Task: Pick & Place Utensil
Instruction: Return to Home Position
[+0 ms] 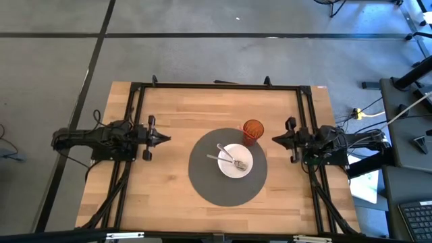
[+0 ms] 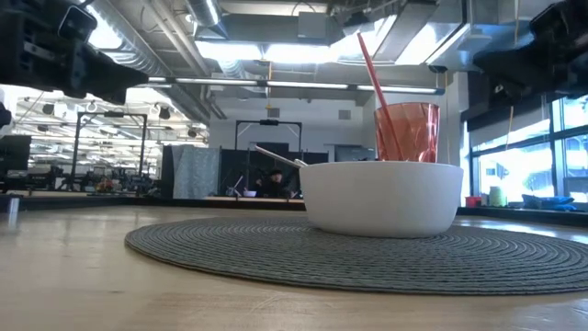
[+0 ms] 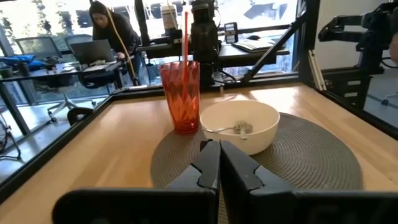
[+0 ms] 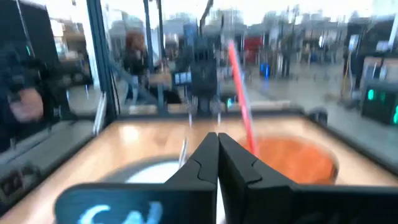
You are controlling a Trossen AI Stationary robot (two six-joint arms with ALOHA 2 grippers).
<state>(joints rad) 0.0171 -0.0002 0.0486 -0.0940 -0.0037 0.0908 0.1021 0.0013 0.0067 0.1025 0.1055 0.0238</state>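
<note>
- Left hand (image 1: 167, 139): I am holding it off the left side of the surface (image 1: 169, 199), fingers pressed together, gripping nothing and pointing in at the mat.
- Right hand (image 1: 274, 140): I am holding it at the right side, well apart from the cup, fingers likewise pressed together and empty.
- Two silver utensils (image 1: 229, 160): they are lying crossed in the white bowl (image 1: 244, 170), handles leaning over its rim. I am judging them stiff, light and slippery. The free handle end is offering the best hold.
- White bowl: it is sitting at the middle of the gray mat (image 1: 202, 179). It is looking smooth-walled and fairly heavy, and a nudge would probably slide it.
- Orange cup (image 1: 253, 130): it is standing upright on the mat, just beside the bowl. It is likely light and easy to tip.
- Red straw (image 3: 185, 37): it is leaning in the cup. It is thin and probably crushable.
- Writing: I am finding no brand or label that I can read.
</note>
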